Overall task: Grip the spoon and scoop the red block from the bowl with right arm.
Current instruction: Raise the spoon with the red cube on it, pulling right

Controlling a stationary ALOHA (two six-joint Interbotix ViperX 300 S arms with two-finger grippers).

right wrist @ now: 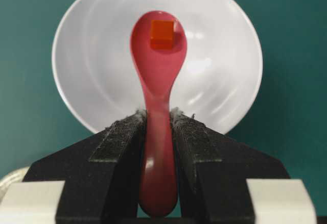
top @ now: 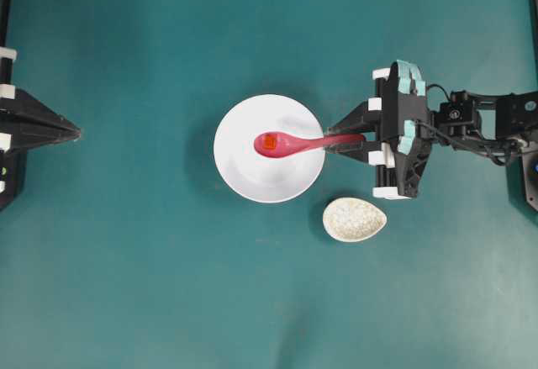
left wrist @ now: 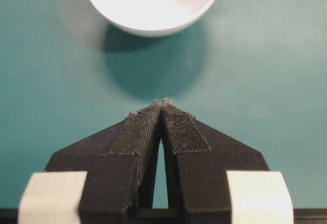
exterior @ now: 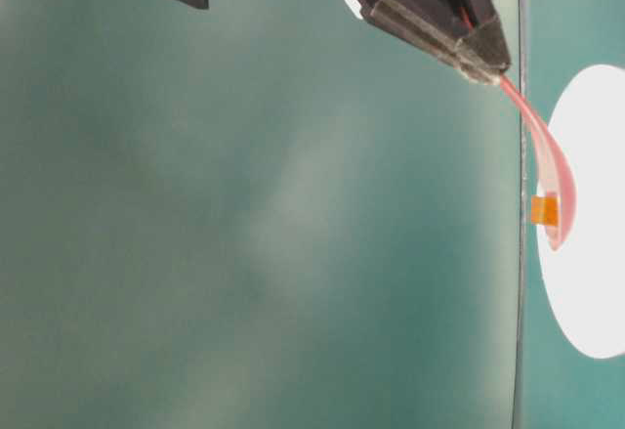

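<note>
Spoon (right wrist: 157,132) x1 w/ 1 red block (right wrist: 162,33) over 1 bowl (right wrist: 230,81); right gripper (right wrist: 158,119) clamps handle; left gripper (left wrist: 162,103) closed, empty.

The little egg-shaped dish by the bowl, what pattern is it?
Speckled grey-white dish, seen best from overhead.

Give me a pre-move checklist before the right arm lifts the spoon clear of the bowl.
1. Right gripper clamped on spoon handle: ok.
2. Red block seated in the scoop: ok.
3. Scoop level enough to keep the block: cannot tell.
4. Scoop clear of the bowl floor: cannot tell.
5. Left gripper shut and parked short of the bowl: ok.
6. Spoon rest outside the lift path, beside the bowl: ok.
</note>
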